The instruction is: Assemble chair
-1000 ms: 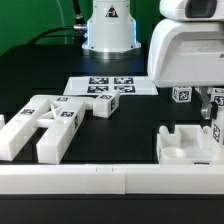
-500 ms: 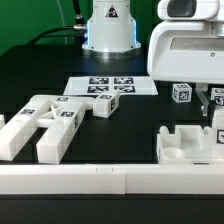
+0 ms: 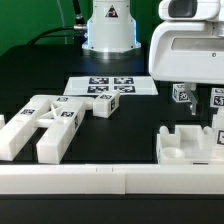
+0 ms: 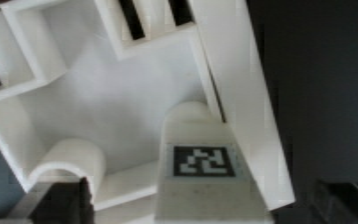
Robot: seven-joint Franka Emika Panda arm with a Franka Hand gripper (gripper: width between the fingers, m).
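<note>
White slotted chair piece point(image 3: 180, 148) lies just below the end effector point(image 3: 204, 103), whose jaws stand spread, gripping nothing.

The hand point(image 3: 204, 104) hangs with fingers spread above the chair panel point(image 3: 185, 148) at the exterior view's right; an H-shaped chair piece point(image 3: 48, 122) lies on the counter point(image 3: 140, 125) at its left

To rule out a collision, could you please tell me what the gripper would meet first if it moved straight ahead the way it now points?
Most likely the tagged white post standing between the open jaws of the gripper, or the slotted chair panel around it. Depth is unclear.
</note>
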